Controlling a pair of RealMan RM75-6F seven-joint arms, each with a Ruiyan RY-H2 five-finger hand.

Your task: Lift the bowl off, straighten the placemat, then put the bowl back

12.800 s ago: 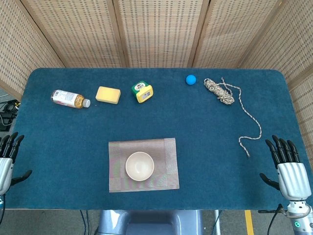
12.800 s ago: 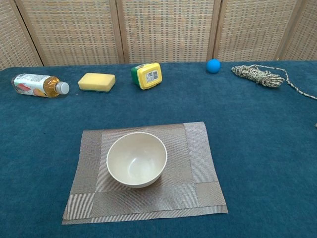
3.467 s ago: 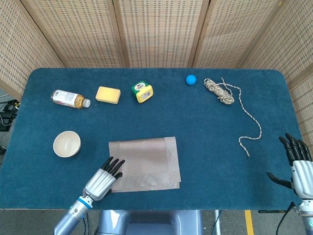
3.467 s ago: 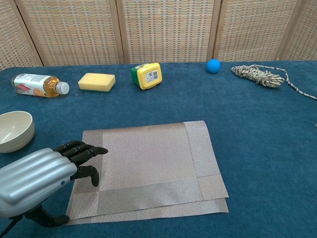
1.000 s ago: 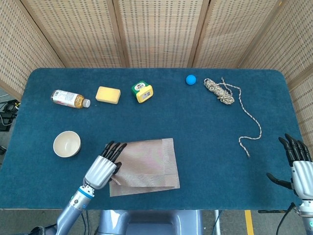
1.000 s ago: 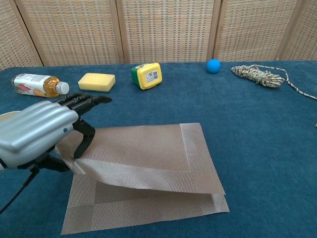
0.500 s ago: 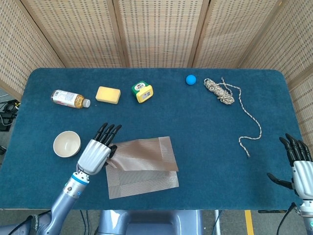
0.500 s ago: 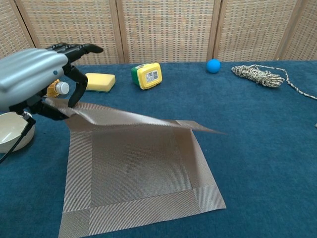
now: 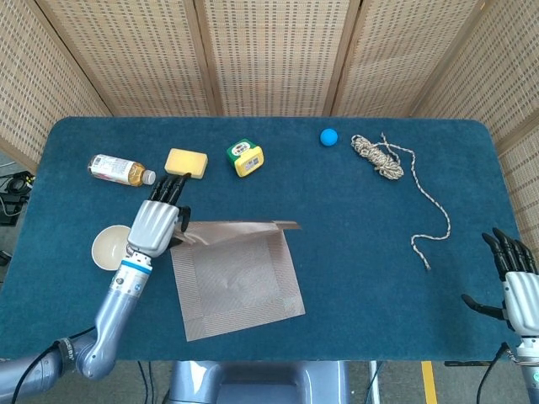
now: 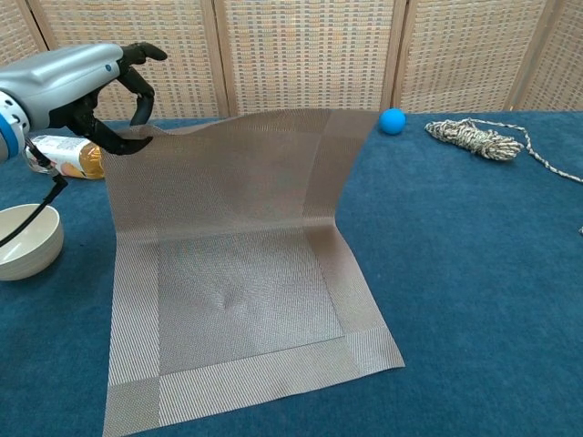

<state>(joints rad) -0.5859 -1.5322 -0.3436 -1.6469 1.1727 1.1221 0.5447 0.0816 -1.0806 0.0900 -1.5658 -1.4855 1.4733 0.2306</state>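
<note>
Bowl (image 9: pixel 108 247) sits at the left of our worktop (image 9: pixel 354 210), well off the placemat (image 9: pixel 238 282) and just beside our left arm. Next to it our left hand (image 9: pixel 155 222) pinches the mat's far left corner between thumb and fingers (image 10: pixel 138 84) and holds it up high, so the far half of the mat stands like a wall while the near half lies flat on the cloth. Half a second ago that flap was only partly raised and leaning over the mat; now it is swung up and back, so the doubled mat is nearly unfolded. We judge the straightening is well on, with the raised half yet to be laid down away from us and squared before the bowl goes back. Far to the right our right hand (image 9: pixel 515 286) hovers at the worktop's edge, fingers spread, holding nothing.
</note>
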